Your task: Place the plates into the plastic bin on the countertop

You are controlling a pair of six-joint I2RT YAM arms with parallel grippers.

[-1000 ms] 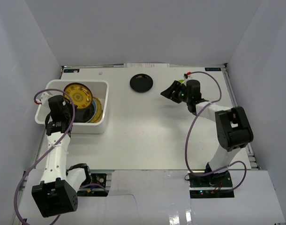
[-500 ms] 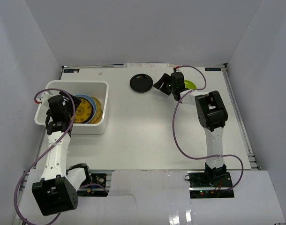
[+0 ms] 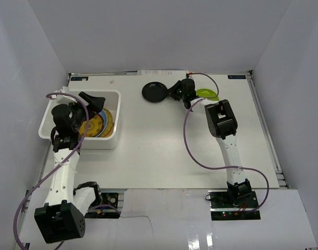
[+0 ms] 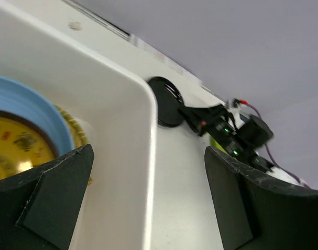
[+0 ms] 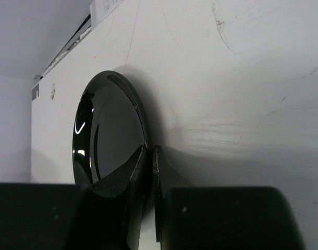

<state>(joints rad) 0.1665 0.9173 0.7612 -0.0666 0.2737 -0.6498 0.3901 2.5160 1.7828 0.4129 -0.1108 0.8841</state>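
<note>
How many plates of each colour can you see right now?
Yellow patterned plates: 2
Blue plate: 1
Black plate: 1
Green plate: 1
Total in view: 5

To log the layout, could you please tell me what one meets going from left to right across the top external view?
The plastic bin → black plate → right gripper → lime green plate.

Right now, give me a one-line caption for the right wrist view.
Right gripper pinches the rim of the glossy black plate on the white countertop.
</note>
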